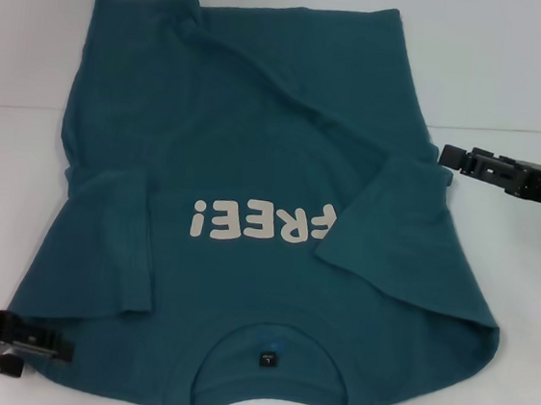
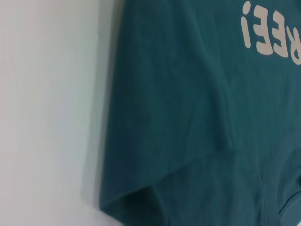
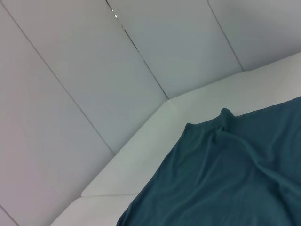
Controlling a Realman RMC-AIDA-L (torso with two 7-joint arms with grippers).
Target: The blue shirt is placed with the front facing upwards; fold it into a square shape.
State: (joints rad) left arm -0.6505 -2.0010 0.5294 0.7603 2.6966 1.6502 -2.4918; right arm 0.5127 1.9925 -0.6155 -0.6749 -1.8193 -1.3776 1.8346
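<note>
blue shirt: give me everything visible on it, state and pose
The blue shirt is a dark teal short-sleeved tee, soft knit by its look, lying front up on the white table with its collar nearest the robot. Both sleeves are folded in over the body; the right one covers part of the cream "FREE!" print. A small dark label sits inside the ribbed neck. Creases run diagonally across it. Neither claw visibly grips it.
</note>
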